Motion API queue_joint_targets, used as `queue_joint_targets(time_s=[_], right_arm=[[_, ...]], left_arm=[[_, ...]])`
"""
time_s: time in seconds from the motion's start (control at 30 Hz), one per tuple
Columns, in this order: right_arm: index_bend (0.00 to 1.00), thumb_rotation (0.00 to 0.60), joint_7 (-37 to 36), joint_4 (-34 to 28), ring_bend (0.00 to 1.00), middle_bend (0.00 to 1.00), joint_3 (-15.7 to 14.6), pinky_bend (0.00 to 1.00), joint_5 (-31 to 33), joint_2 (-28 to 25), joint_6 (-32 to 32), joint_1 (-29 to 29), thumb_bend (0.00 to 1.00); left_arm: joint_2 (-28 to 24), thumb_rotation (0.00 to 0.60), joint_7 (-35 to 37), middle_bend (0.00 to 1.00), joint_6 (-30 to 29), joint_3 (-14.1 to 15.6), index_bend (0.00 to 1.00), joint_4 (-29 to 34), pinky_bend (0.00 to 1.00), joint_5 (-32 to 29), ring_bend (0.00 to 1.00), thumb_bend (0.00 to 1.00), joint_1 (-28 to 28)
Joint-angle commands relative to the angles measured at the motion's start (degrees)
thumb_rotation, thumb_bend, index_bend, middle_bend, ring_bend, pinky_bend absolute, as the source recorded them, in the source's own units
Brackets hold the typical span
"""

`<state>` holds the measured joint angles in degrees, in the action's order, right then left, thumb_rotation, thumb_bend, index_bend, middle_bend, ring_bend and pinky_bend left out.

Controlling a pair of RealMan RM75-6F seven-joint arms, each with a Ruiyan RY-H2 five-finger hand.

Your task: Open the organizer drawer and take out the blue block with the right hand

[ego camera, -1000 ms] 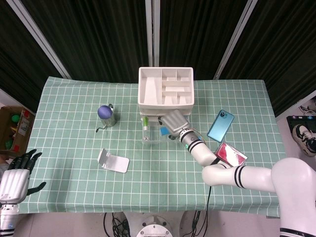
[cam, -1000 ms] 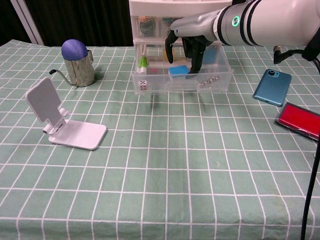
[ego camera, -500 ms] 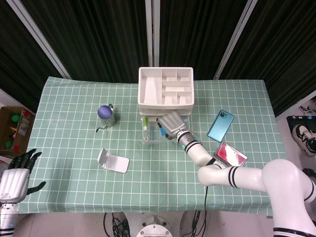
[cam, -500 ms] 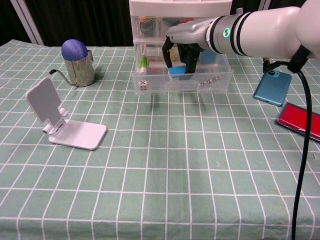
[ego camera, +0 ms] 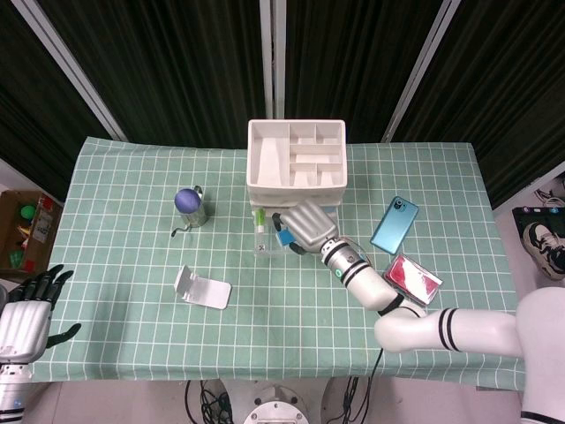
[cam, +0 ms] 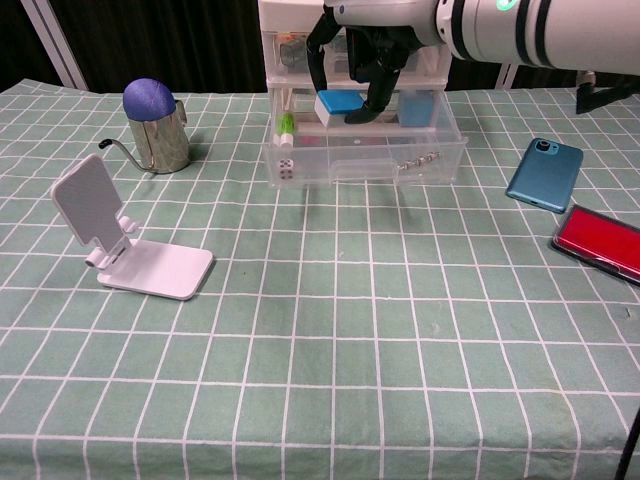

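right hand (cam: 352, 62) holding blue block (cam: 339, 102), above drawer (cam: 400, 160)

Organizer at the back, drawer pulled out in front, other things spread to either side

The organizer (ego camera: 296, 156) stood at the table's (ego camera: 132, 265) far middle, its drawer (cam: 365, 150) out toward the robot; the right hand (cam: 362, 60) held the block (cam: 338, 103) above the drawer. The cup (cam: 157, 130) with a ball (cam: 148, 96) on it sat left of the drawer, the stand (cam: 125, 240) nearer and left. Right of the drawer lay a phone (cam: 544, 174), a flat case (cam: 602, 240) just nearer. The left hand (ego camera: 25, 314) hung off the table's left edge
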<state>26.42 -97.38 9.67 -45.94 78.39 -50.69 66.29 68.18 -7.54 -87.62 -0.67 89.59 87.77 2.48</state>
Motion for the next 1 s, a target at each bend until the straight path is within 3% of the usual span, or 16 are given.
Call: queue_joint_targets(time_s=[0.03, 0.23, 0.53, 0.6, 0.77, 0.9, 1.0], right_arm=[[0.67, 0.6, -5.37, -9.09, 0.99, 0.97, -0.94, 1.0, -10.01, -5.13, -2.12, -4.83, 0.32], [0.67, 0.6, -5.61, -10.5, 0.99, 0.97, -6.22, 1.0, -17.27, -3.61, 1.66, -6.62, 0.32], [0.63, 0.6, 2.96, -1.17, 0.99, 0.97, -11.13, 1.0, -16.29, 6.72, 4.84, -6.08, 0.32], [0.55, 0.6, 5.08, -0.25, 0.99, 0.97, -11.62, 1.0, -16.04, 8.07, 4.25, -6.22, 0.32], [0.14, 0.6, 7.03, -2.18, 0.99, 0.97, -11.49, 1.0, -15.07, 7.53, 1.95, -7.37, 0.2], [0.01, 0.6, 7.66, -5.83, 0.97, 0.97, -11.25, 1.0, -17.58, 3.88, -4.02, -10.15, 0.16], [0.0, 0.6, 6.46, -9.01, 0.92, 0.91, -11.81, 0.98, -20.59, -0.31, -10.09, -14.0, 0.15]], left_arm=[[-0.07, 0.6, -0.26, 0.11, -0.16, 0.05, 0.15, 0.33, 0.18, 0.19, 0.13, 0.0, -0.04], [-0.33, 0.6, -1.33, 0.11, -0.61, 0.17, 0.15, 1.51, 0.18, 0.92, 0.13, 0.0, -0.06], [-0.44, 0.6, -1.59, 0.11, -1.36, 0.61, 0.15, 2.02, 0.18, 0.88, 0.13, 0.0, -0.92], [-0.38, 0.6, -1.41, 0.11, -1.49, 0.66, 0.15, 1.82, 0.18, 0.9, 0.13, 0.0, -1.05], [-0.18, 0.6, -0.82, 0.11, -1.5, 0.73, 0.15, 1.22, 0.18, 0.97, 0.13, 0.0, -1.17], [0.11, 0.6, -0.28, 0.11, -1.4, 0.71, 0.15, 0.6, 0.18, 1.17, 0.13, 0.0, -1.07], [0.31, 0.6, 0.17, 0.11, -1.19, 0.58, 0.15, 0.03, 0.18, 1.27, 0.13, 0.0, -0.84]])
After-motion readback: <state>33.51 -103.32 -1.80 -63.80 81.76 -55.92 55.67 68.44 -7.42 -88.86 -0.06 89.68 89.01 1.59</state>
